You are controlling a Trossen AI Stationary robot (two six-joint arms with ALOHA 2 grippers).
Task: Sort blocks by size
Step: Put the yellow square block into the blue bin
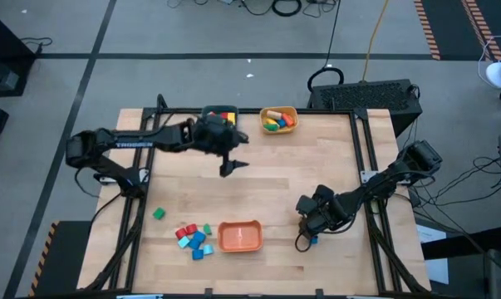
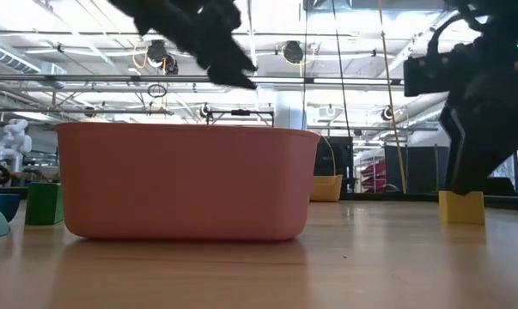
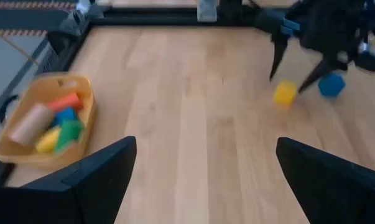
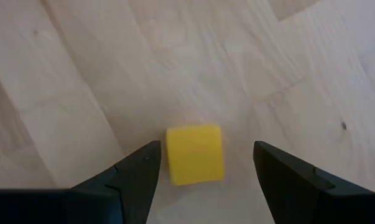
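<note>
Yellow cube (image 4: pixel 194 154) flat on the wooden table (image 1: pixel 316 158), lower centre of the right wrist view, framed between the spread fingers of the right gripper (image 4: pixel 206 180); one finger close beside it, the other a little apart, no touch visible. Same cube (image 2: pixel 461 207) at right in the low view, under the dark right arm. Blue block (image 3: pixel 331 84) just beside the cube in the left wrist view, near the right gripper (image 3: pixel 293 71).

Loose cluster of red, blue and light blue blocks (image 1: pixel 194 237) at lower centre-left of the high view, just left of the orange bowl (image 1: pixel 239 236); a lone green block (image 1: pixel 159 213) up and to the left of the cluster. Bowl filling the middle of the low view (image 2: pixel 185 180).

Yellow bowl (image 1: pixel 278 120) at the upper centre edge, holding longer pieces: orange, blue, green, yellow, plain wood. More blocks, red and yellow, at the top edge beside it, half hidden by the left arm.

Left gripper (image 1: pixel 230 166) up over the upper middle of the table, fingers (image 3: pixel 94 180) wide apart, holding nothing.
</note>
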